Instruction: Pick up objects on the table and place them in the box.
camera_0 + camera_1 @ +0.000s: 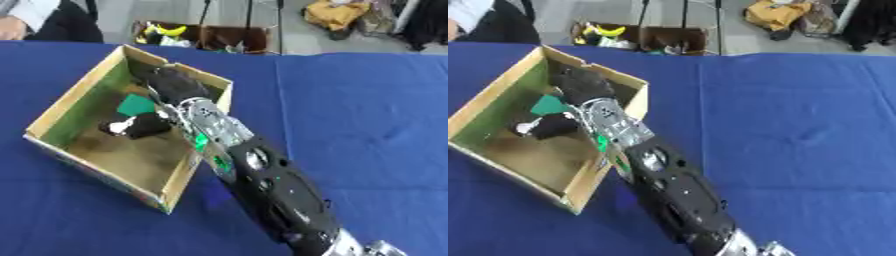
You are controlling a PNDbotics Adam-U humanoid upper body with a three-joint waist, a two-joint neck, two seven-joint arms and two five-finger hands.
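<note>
Box [61, 107], an open cardboard carton, sits on the left part of the blue table [367, 110]. Its floor carries a green flat item [136, 104]. Right hand [175, 85] reaches over the box's right wall, positioned inside the box above the green item. Finger state: cannot tell; the hand reads only as a dark mass.

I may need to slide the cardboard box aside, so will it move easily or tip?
The box is open-topped, low and wide, so it probably slides rather than tips. Its thin walls look light and could bend. The right hand reaches inside it, so a push might catch on that hand.
</note>
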